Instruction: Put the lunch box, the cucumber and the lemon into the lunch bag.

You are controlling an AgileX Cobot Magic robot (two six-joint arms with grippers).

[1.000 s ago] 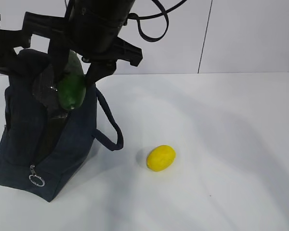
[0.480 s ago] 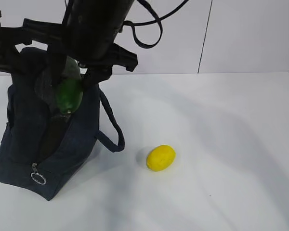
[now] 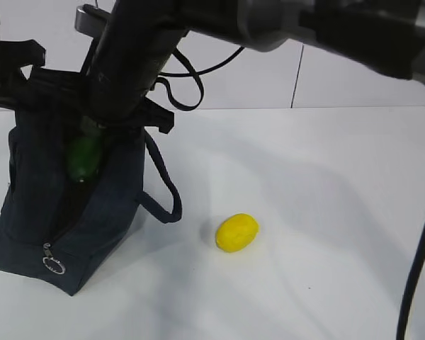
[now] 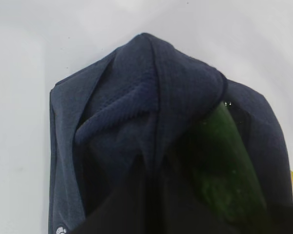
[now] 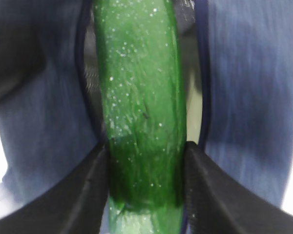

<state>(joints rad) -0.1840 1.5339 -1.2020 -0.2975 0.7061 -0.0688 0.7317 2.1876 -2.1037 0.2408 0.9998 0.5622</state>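
Observation:
The dark navy lunch bag (image 3: 35, 205) stands at the left with its top open. My right gripper (image 5: 145, 151) is shut on the glossy green cucumber (image 5: 139, 87), which points down into the bag's mouth; the cucumber (image 3: 83, 157) shows partly sunk between the bag's sides. The left gripper (image 4: 151, 214) is shut on the bag's top edge and holds the fabric (image 4: 151, 97) up. The yellow lemon (image 3: 236, 232) lies on the white table to the right of the bag. The lunch box is hidden.
The right arm (image 3: 134, 49) reaches across from the upper right over the bag. One bag handle (image 3: 163, 184) hangs loose toward the lemon. A silver ring pull (image 3: 54, 265) dangles at the bag's near end. A white wall stands behind the table (image 3: 326, 212).
The right arm has come down and to the left, lowering the cucumber deeper into the bag's opening. The lemon and the left gripper have stayed in place.

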